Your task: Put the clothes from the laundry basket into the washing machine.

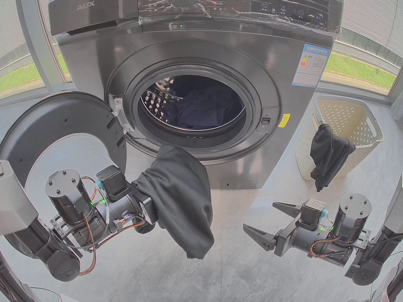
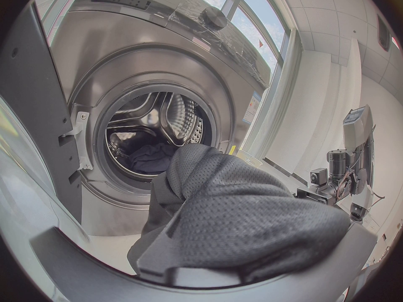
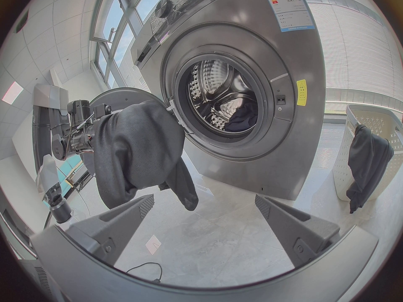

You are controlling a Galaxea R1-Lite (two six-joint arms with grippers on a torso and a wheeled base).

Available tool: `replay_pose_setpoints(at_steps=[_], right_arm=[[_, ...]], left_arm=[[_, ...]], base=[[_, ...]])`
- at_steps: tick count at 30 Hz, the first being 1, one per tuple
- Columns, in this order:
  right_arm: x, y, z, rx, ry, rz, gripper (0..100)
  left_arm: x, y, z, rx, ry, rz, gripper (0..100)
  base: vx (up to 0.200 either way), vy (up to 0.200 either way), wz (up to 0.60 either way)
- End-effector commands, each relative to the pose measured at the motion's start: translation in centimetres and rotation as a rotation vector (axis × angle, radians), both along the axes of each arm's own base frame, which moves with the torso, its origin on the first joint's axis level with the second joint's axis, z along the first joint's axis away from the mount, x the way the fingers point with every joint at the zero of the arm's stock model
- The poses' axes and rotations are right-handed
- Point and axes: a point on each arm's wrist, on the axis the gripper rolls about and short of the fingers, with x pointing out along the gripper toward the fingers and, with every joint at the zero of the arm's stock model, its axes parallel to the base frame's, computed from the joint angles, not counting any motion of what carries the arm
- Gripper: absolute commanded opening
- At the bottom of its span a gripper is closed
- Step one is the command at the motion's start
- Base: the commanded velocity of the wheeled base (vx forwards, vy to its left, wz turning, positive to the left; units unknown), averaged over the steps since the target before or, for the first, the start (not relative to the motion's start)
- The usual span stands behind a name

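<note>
The silver-grey front-loading washing machine point(image 1: 260, 51) stands on the grey tiled floor point(image 1: 252, 273), with its round door point(image 1: 54, 131) swung open to the robot's left. A dark blue piece of clothing point(image 1: 201, 105) lies inside the steel drum point(image 1: 159, 101). The left gripper point(image 1: 147, 211) is in front of the opening, a little below its rim. Its fingers are closed on a black garment of fine mesh fabric point(image 1: 180, 198), which hangs down over them. The right gripper point(image 1: 260, 217) hovers well above the floor, fingers spread wide with nothing between them. Right of the machine stands the cream perforated plastic laundry basket point(image 1: 361, 122), and a second black garment point(image 1: 329, 156) hangs over its near rim.
</note>
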Motion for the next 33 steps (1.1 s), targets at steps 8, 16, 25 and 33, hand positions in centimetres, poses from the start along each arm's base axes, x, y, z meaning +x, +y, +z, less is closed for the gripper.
replay_pose_setpoints(at_steps=[8, 16, 25, 33], right_arm=[[-0.03, 0.1, -0.07, 0.0, 0.003, 0.004, 100], [-0.07, 0.12, -0.03, 0.001, 0.002, 0.006, 100], [-0.06, 0.18, -0.05, 0.001, 0.002, 0.007, 100], [-0.07, 0.17, -0.01, 0.001, 0.0, 0.007, 100]], left_arm=[[-0.04, -0.09, -0.19, 0.003, 0.007, -0.003, 0], [-0.09, -0.15, -0.33, 0.011, 0.008, -0.006, 0], [-0.6, -0.38, -0.74, 0.048, 0.005, -0.025, 0], [-0.69, -0.52, -0.74, 0.048, 0.004, -0.031, 0]], base=[[0.075, 0.0, 0.0], [0.175, 0.0, 0.0], [0.022, 0.0, 0.0], [0.125, 0.0, 0.0]])
